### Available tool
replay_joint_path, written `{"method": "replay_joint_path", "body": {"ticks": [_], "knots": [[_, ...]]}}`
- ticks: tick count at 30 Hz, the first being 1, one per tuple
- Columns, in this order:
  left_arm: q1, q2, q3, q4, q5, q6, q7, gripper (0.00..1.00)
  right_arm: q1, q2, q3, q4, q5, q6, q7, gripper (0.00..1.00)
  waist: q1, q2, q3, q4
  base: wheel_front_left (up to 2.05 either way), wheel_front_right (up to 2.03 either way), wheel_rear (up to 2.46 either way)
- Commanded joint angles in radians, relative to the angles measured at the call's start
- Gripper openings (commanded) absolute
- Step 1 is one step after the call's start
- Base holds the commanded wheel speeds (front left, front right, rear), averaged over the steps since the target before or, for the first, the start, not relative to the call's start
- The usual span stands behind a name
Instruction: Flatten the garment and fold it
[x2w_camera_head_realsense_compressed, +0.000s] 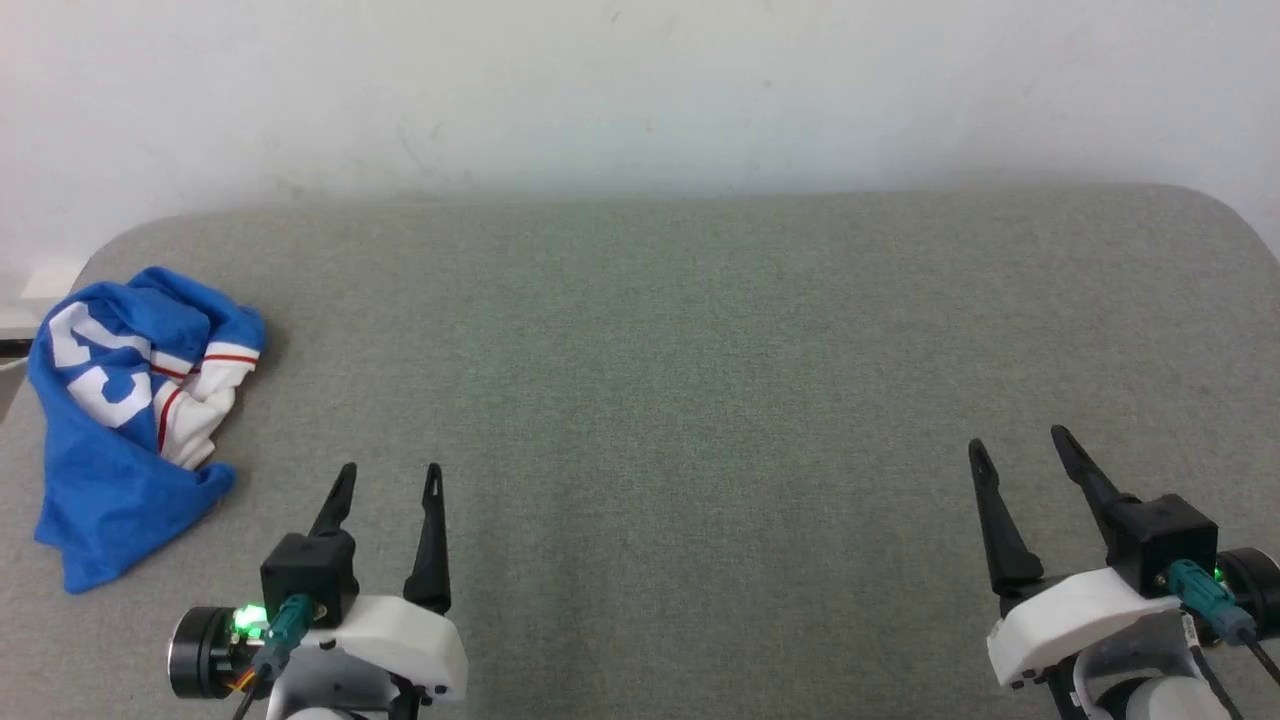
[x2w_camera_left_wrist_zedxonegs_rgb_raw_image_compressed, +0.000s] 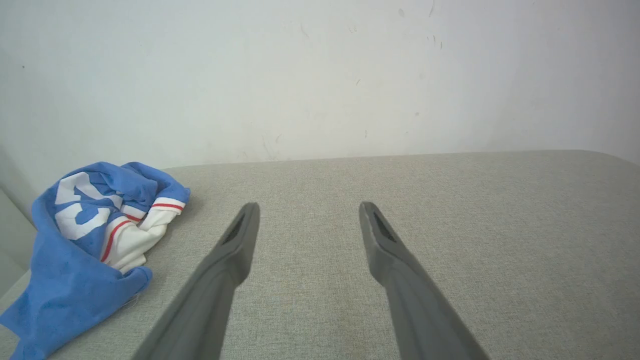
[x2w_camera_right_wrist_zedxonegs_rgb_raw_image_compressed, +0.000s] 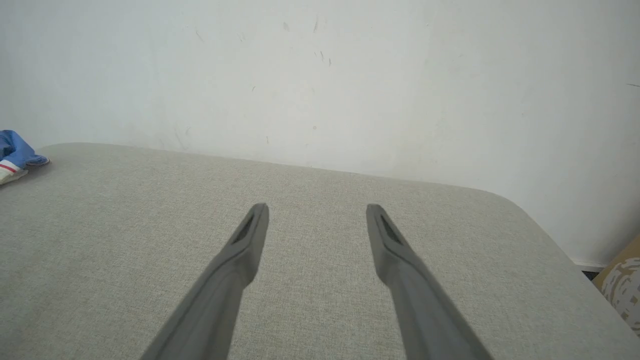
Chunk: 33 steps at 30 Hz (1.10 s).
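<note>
Garment (x2w_camera_head_realsense_compressed: 110, 470) untouched, both pincers empty: I judge the task to be at its very first step, the reach for the cloth, with flattening and folding not yet begun.

The left pincer (x2w_camera_head_realsense_compressed: 390, 468) hangs over bare table (x2w_camera_head_realsense_compressed: 700, 350) with its two dark fingers spread wide and nothing between them. The right pincer (x2w_camera_head_realsense_compressed: 1016, 437) stands equally open and empty. The garment lies crumpled in a heap just ahead and to the left of the left pincer, near it but not touching, and well apart from the right pincer, far off to its left. Blue cloth is bunched around a white sleeve with red trim, and part of the white lettering is turned upward.

The next move probably falls to the left pincer: swing left and forward, come down on a loose edge or corner of the heap, and draw it toward the open middle of the table so that both pincers can spread it.

The head view gives both pincers and the whole heap together. The left wrist view shows the folds closer, with blue cloth seeming to reach the table's edge. The right wrist view catches just a sliver of garment at its left border, plus a tan patterned thing (x2w_camera_right_wrist_zedxonegs_rgb_raw_image_compressed: 622, 285) beyond the table's far corner, too cropped to identify.
</note>
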Motion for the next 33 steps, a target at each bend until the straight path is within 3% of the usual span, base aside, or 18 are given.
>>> {"method": "replay_joint_path", "body": {"ticks": [1, 33], "knots": [[0.010, 0.000, -0.002, 0.004, -0.010, 0.008, -0.010, 1.00, 0.010, 0.001, -0.001, 0.001, 0.007, 0.000, -0.011, 1.00, 0.0000, -0.0001, -0.001, 0.005, 0.00, 0.00, 0.00], [0.040, 0.000, -0.004, 0.001, -0.018, 0.021, -0.077, 1.00, 0.037, 0.002, 0.012, 0.008, 0.035, -0.001, -0.077, 1.00, 0.0000, -0.0001, -0.023, 0.201, 0.00, 0.00, 0.00]]}}
